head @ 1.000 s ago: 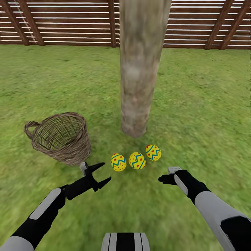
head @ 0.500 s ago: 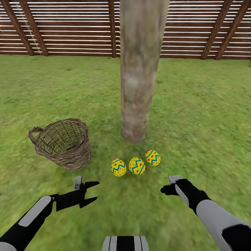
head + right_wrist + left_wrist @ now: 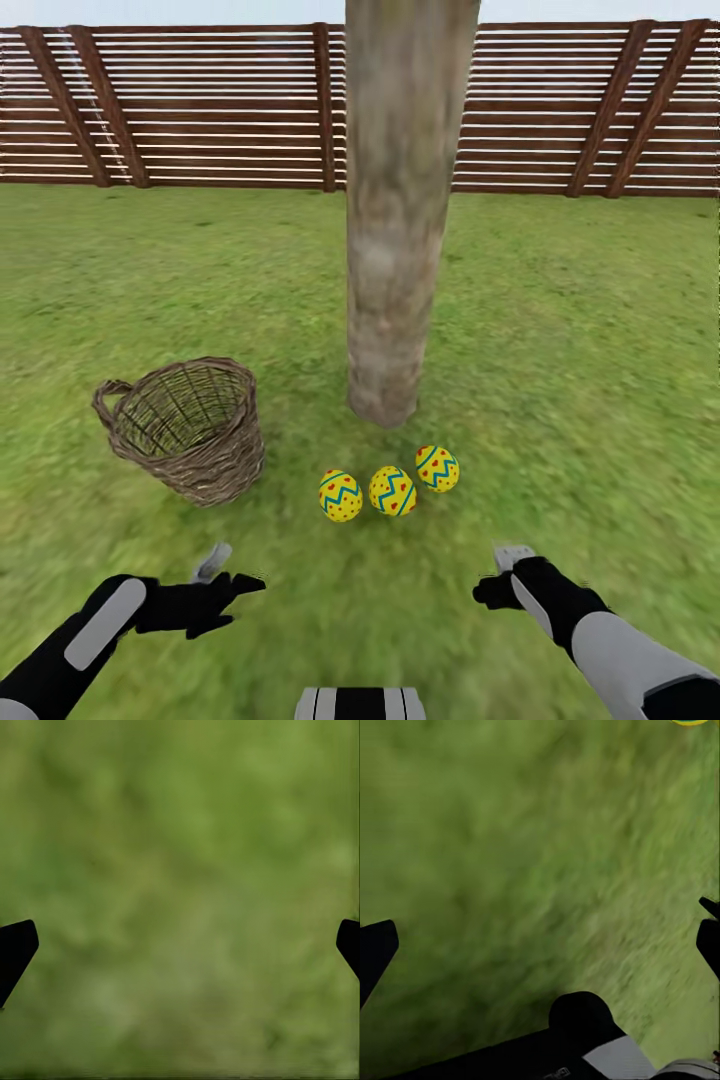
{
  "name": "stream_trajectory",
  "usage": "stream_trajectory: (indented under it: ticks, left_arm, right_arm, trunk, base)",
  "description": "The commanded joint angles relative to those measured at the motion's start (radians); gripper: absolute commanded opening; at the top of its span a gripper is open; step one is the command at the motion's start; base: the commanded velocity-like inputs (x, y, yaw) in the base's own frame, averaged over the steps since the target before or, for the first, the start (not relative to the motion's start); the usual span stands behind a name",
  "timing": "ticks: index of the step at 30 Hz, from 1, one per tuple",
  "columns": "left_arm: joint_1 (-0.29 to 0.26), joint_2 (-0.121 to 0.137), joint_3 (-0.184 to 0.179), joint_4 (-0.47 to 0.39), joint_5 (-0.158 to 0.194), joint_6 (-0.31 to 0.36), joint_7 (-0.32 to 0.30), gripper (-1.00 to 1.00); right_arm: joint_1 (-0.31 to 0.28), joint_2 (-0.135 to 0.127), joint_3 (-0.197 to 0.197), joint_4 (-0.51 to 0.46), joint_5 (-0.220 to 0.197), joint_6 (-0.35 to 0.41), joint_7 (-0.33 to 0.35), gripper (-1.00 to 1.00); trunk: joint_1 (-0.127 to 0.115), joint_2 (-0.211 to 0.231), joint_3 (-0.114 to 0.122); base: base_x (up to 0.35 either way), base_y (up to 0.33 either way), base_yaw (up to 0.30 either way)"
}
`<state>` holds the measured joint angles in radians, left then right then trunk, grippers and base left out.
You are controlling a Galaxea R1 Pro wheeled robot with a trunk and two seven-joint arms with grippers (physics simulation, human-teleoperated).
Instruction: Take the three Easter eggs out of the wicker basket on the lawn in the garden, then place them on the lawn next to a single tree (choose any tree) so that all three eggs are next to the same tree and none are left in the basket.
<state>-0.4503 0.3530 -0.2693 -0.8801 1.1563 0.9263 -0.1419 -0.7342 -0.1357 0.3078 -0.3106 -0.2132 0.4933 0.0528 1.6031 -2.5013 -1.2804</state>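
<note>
Three yellow zigzag-banded eggs (image 3: 388,488) lie by the thick grey-brown trunk (image 3: 398,210), the woven wicker basket (image 3: 187,427) looking empty. Both the left gripper (image 3: 243,602) and right gripper (image 3: 180,945) are spread wide, holding nothing; a careless sweep could roll an egg away

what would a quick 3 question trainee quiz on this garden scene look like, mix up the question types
1. True or false: the wicker basket holds an egg.
2. Multiple choice: the three Easter eggs lie
A) in a row on the lawn in front of the tree
B) behind the fence
C) stacked inside the basket
3. Short answer: how do the jaws of the left gripper and right gripper stand, and what do they hold?

Key
1. False: through its open top and weave no egg shows.
2. A: all three sit near the foot of the trunk, to the right of the basket in the head view.
3. Both spread open over the grass, holding nothing.
</note>
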Motion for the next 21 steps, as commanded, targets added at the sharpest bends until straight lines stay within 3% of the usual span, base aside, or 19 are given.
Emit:
stream_trajectory:
  ticks: [1,4,9,11,13,16,18,21]
  left_arm:
    - [-0.001,-0.001,-0.002,0.001,-0.04,0.0,-0.008,1.0]
    - [-0.001,-0.004,-0.002,0.001,-0.093,0.0,-0.007,1.0]
    - [-0.001,-0.004,-0.004,0.002,-0.112,0.0,0.005,1.0]
    - [-0.001,-0.008,-0.006,0.001,-0.114,0.001,0.052,1.0]
    - [-0.001,-0.011,-0.007,0.001,-0.114,0.002,0.15,1.0]
    - [-0.001,-0.021,-0.007,0.0,-0.113,0.003,0.232,1.0]
    - [-0.001,-0.031,-0.007,0.001,-0.115,0.003,0.264,1.0]
    - [-0.001,-0.033,-0.009,0.003,-0.114,0.003,0.269,1.0]
  right_arm:
    - [0.005,-0.001,0.008,0.009,-0.01,-0.01,-0.002,1.0]
    - [0.018,-0.001,0.008,0.035,-0.011,-0.042,-0.003,1.0]
    - [0.03,-0.003,0.008,0.087,-0.011,-0.057,-0.004,1.0]
    - [0.034,-0.003,0.008,0.104,-0.01,-0.058,-0.004,1.0]
    - [0.047,-0.003,0.008,0.119,-0.004,-0.062,-0.004,1.0]
    - [0.056,-0.001,0.008,0.127,0.035,-0.092,-0.005,1.0]
    - [0.081,0.004,0.008,0.156,0.117,-0.19,-0.006,1.0]
    - [0.105,0.005,0.008,0.177,0.133,-0.281,-0.007,1.0]
  trunk:
    - [-0.001,0.0,0.003]
    - [-0.002,0.001,0.015]
    - [-0.012,0.018,0.033]
    - [-0.02,0.032,0.039]
    - [-0.027,0.046,0.045]
    - [-0.039,0.067,0.054]
    - [-0.047,0.081,0.061]
    - [-0.058,0.102,0.07]
  base:
    - [0.0,0.0,0.0]
    - [0.0,0.0,0.0]
    - [0.0,0.0,0.0]
    - [0.0,0.0,0.0]
    - [0.0,0.0,0.0]
    - [0.0,0.0,0.0]
    - [0.0,0.0,0.0]
    - [0.0,0.0,0.0]
